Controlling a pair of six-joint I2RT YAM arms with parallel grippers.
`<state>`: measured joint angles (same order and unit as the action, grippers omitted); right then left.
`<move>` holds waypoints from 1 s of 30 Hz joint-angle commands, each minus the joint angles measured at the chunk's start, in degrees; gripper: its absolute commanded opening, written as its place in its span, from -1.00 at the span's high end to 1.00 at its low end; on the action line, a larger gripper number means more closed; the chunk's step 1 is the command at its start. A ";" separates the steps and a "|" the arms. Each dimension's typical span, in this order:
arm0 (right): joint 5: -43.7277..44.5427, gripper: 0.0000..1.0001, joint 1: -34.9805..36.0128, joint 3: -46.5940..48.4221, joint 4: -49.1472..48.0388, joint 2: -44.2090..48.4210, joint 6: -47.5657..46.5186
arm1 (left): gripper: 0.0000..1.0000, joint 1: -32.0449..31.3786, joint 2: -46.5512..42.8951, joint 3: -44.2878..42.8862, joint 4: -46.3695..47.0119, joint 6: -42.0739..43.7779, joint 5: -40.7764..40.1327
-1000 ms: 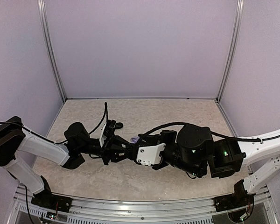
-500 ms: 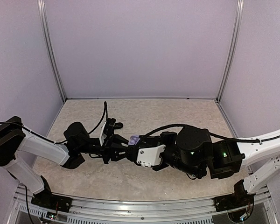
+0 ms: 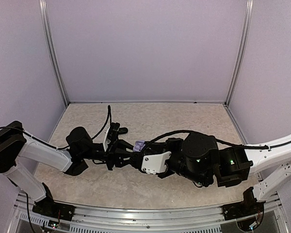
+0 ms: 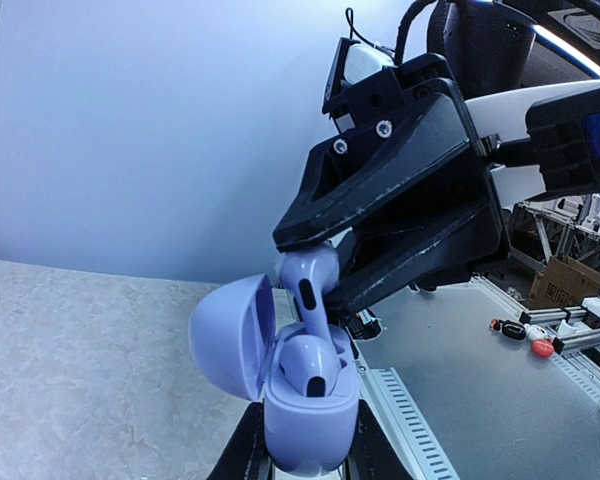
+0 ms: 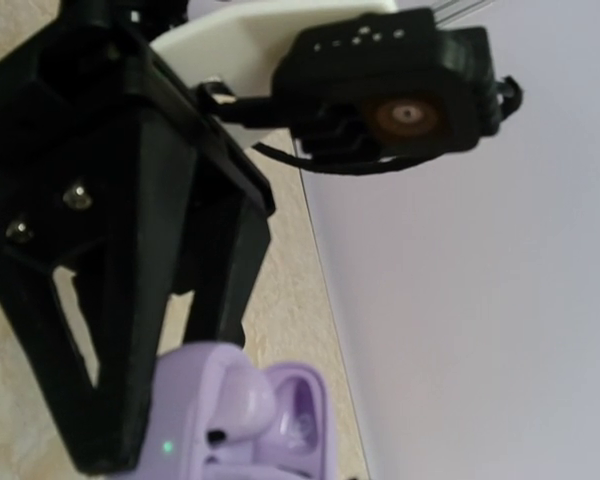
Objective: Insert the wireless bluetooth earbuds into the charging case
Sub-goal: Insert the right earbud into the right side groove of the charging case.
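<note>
My left gripper (image 4: 305, 458) is shut on the base of a lavender charging case (image 4: 312, 425), held upright above the table with its lid (image 4: 230, 335) open to the left. One lavender earbud (image 4: 310, 365) sits in the case. My right gripper (image 4: 318, 262) comes from the upper right and is shut on a second lavender earbud (image 4: 310, 285), whose stem points down into the case beside the seated one. In the right wrist view the case (image 5: 195, 425) and an earbud (image 5: 245, 395) show below my black fingers (image 5: 100, 300). The top view shows the case (image 3: 139, 145) between both grippers. No black earbuds are in view.
The arms meet over the middle of the beige table (image 3: 150, 114). A small dark object (image 3: 122, 130) lies just behind the left wrist. Pale walls enclose the table on three sides; the metal frame rail (image 3: 150, 221) runs along the near edge.
My right gripper has edged down. More of the lavender case shows between the grippers in the top view. The left arm has barely moved.
</note>
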<state>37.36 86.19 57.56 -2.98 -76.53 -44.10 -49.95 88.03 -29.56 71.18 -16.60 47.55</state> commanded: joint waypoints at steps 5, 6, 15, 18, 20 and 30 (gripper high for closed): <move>-2.76 0.63 0.79 -0.60 -0.46 -0.70 -0.38 | 1.00 0.38 -0.28 -1.82 1.86 -0.47 -0.40; -3.07 0.64 0.74 -0.65 -0.45 -0.56 -0.31 | 1.00 0.38 -0.38 -1.80 1.86 -0.45 -0.40; -5.81 0.43 0.67 -2.13 0.11 1.48 -0.55 | 1.00 0.41 -0.33 -1.76 2.30 -0.70 0.30; -6.17 0.37 0.73 -2.06 0.22 1.58 -0.55 | 1.00 0.39 -0.31 -1.82 2.30 -0.73 0.25; -6.10 0.36 0.76 -2.23 0.10 1.62 -0.63 | 1.00 0.38 -0.33 -1.80 2.30 -0.71 0.19; -6.85 0.03 0.80 -2.03 -1.29 3.67 1.00 | 1.00 0.46 0.16 -1.47 3.44 -0.66 0.06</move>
<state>31.77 86.37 55.72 -3.22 -75.44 -44.75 -49.89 88.05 -29.95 71.75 -16.73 47.77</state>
